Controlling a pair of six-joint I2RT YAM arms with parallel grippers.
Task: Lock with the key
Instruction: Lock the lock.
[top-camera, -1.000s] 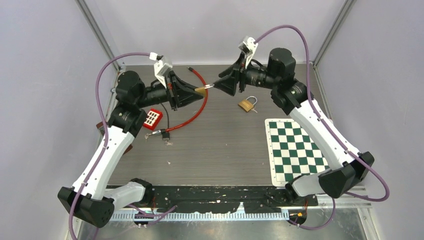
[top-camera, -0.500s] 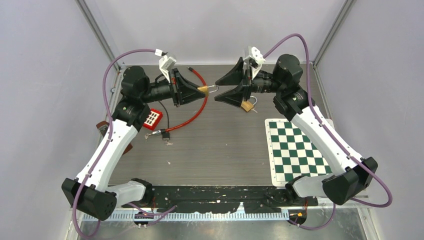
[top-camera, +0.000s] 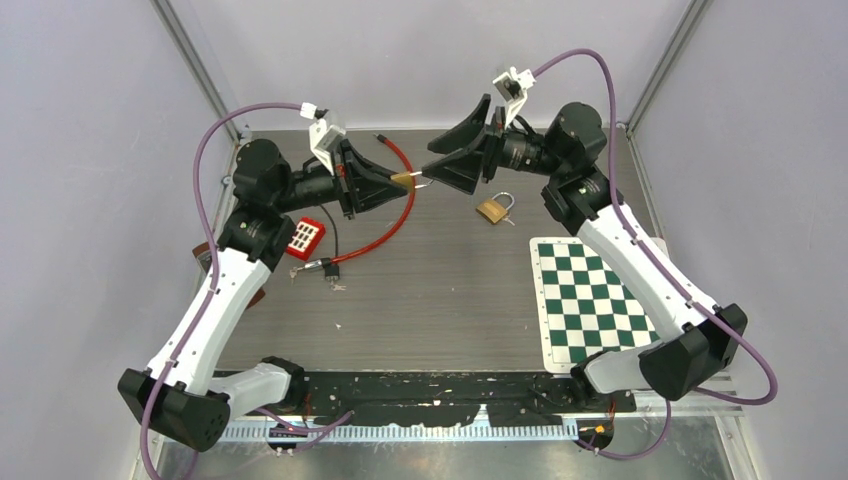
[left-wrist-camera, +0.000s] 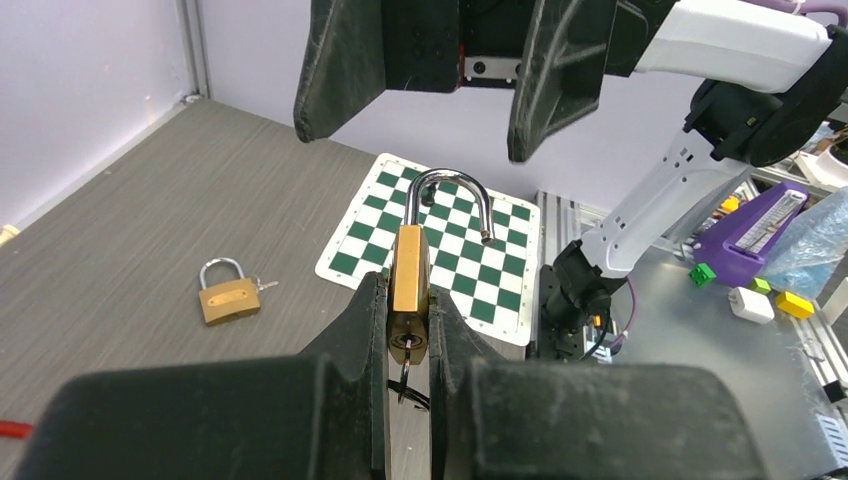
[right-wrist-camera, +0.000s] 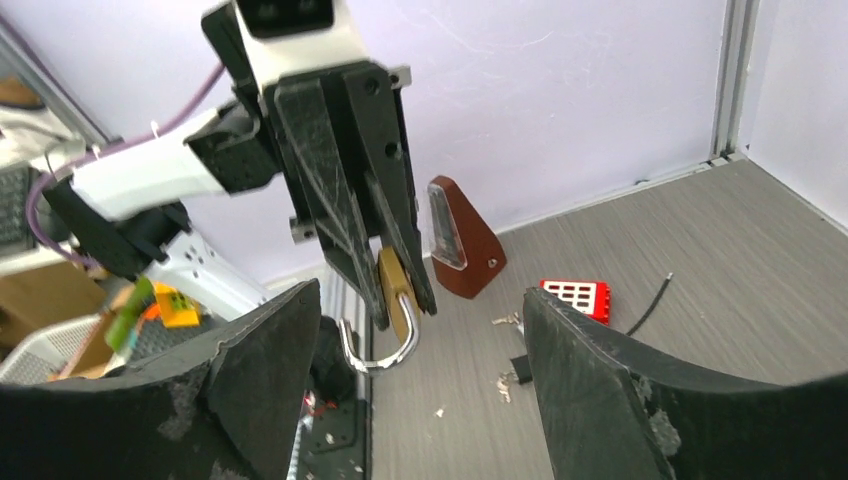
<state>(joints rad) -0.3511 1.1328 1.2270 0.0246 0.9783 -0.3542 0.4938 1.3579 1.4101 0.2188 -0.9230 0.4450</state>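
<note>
My left gripper (top-camera: 395, 181) is shut on a brass padlock (left-wrist-camera: 410, 267), held above the table with its silver shackle (left-wrist-camera: 452, 195) swung open and pointing at the right arm. A key (left-wrist-camera: 405, 362) sits in its keyhole with a ring hanging below. The padlock also shows in the right wrist view (right-wrist-camera: 397, 290). My right gripper (top-camera: 432, 165) is open and empty, its fingers (right-wrist-camera: 590, 390) spread just above the shackle, close to it without touching. A second, closed brass padlock (top-camera: 492, 209) with keys lies on the table below the right gripper.
A red cable lock (top-camera: 398, 210) curves across the back of the table. A red keypad block (top-camera: 304, 235) and small keys (top-camera: 330, 275) lie at the left. A green chessboard mat (top-camera: 590, 300) lies at the right. A brown metronome (right-wrist-camera: 460, 240) stands far left.
The right gripper has risen and come in just above the shackle, still open. The left gripper has stayed about where it was with the padlock.
</note>
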